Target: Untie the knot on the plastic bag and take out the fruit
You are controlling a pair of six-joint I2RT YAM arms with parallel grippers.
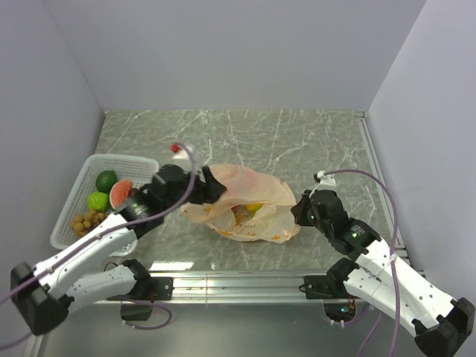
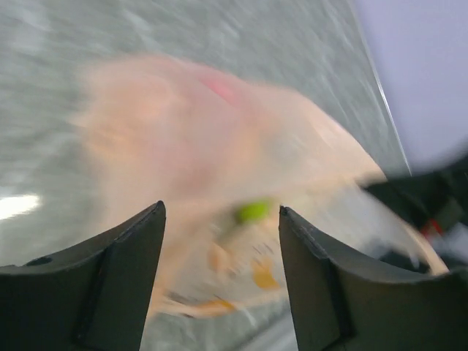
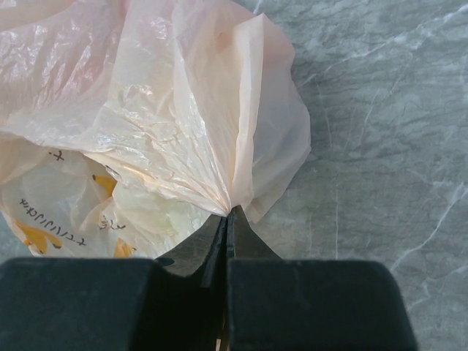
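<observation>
The pale-peach plastic bag (image 1: 256,186) lies crumpled at the table's middle, its mouth slack. A yellow fruit (image 1: 254,207) shows inside it, and appears as a yellow-green blur in the left wrist view (image 2: 253,211). I cannot make out the knot in any view. My left gripper (image 1: 210,186) is open and empty at the bag's left end; in its own blurred view (image 2: 219,208) the bag (image 2: 219,131) lies just ahead of the jaws. My right gripper (image 1: 300,210) is shut on a gathered fold at the bag's right edge (image 3: 229,212), and the bag (image 3: 161,110) fans out from the tips.
A white lattice basket (image 1: 123,157) stands at the left. It holds two green fruits (image 1: 106,179), a red watermelon slice (image 1: 120,195) and a cluster of tan berries (image 1: 85,220). Grey walls close the left, back and right sides.
</observation>
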